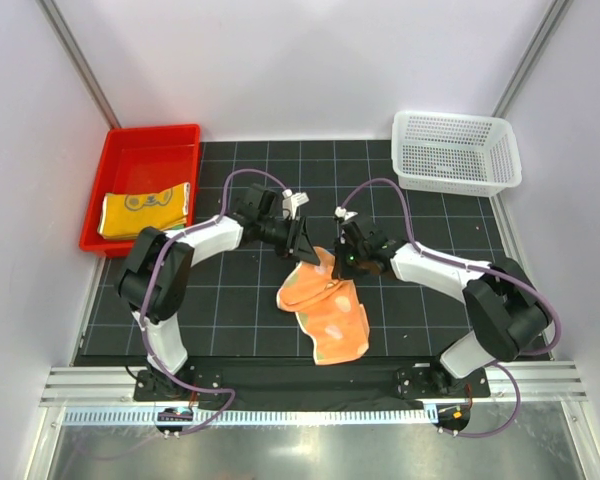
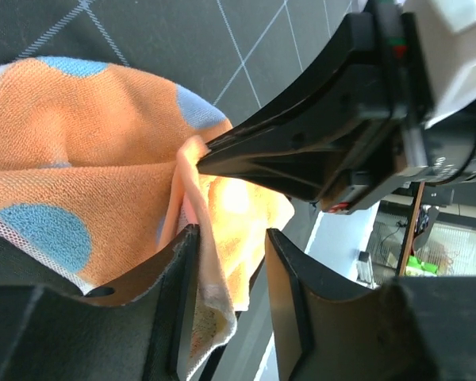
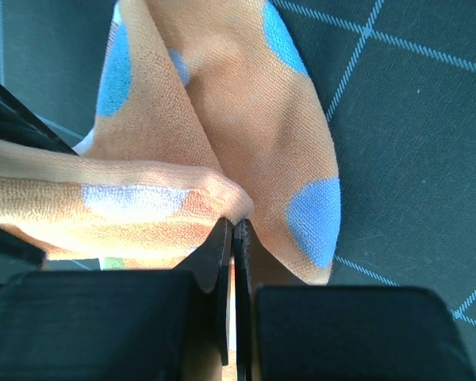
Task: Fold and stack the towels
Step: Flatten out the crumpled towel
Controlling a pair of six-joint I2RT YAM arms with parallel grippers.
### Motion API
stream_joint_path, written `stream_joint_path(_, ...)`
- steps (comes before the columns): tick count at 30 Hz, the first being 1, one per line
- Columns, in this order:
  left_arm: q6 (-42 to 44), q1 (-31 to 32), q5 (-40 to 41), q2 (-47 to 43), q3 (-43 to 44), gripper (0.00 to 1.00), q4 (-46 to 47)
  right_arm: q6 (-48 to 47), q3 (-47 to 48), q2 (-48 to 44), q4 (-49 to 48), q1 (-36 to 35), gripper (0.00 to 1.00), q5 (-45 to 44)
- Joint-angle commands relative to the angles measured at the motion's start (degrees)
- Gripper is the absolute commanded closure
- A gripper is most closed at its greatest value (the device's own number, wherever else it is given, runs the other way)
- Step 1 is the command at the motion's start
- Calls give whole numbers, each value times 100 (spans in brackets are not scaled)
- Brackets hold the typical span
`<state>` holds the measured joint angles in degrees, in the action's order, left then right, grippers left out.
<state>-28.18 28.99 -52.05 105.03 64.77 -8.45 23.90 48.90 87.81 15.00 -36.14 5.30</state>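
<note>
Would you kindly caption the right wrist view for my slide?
Right gripper shut on a fold of the dotted towel over the gridded mat.

A red plastic tray (image 1: 150, 165) sits at ten o'clock, by the black gridded mat's (image 1: 230, 310) far edge. A white mesh basket (image 1: 450, 150) stands at two o'clock.

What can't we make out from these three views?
- Top view: how the left gripper and right gripper meet the polka-dot towel; too small, and the grippers themselves cover it.
- Left wrist view: most of the towel, cut off by the frame and blocked by the left fingers.
- Right wrist view: how much cloth the shut jaws hold; the right fingers hide it.
- Top view: anything beneath the yellow towel in the red tray; the towel covers it.
</note>
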Motion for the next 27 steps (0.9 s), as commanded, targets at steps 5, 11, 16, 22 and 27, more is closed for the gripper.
stream_joint_path(5, 339, 1, 589, -158, 237, 94, -594, 53, 119, -326, -42, 46, 88, 85)
stream_joint_path(11, 876, 10, 3599, -439, 783, 100, -3003, 264, 856, -406, 81, 229, 41, 313)
stream_joint_path(16, 255, -69, 5115, -1195, 55, 100, -3259, -69, 1507, 218, 38, 590, 44, 647)
stream_joint_path(22, -117, -166, 6022, -1214, 53, 100, -3514, -491, 2219, 1281, 441, 696, 48, 762)
stream_joint_path(27, -337, -219, 6356, -1073, 176, 100, -3805, -580, 2115, 1739, 407, 705, 45, 805)
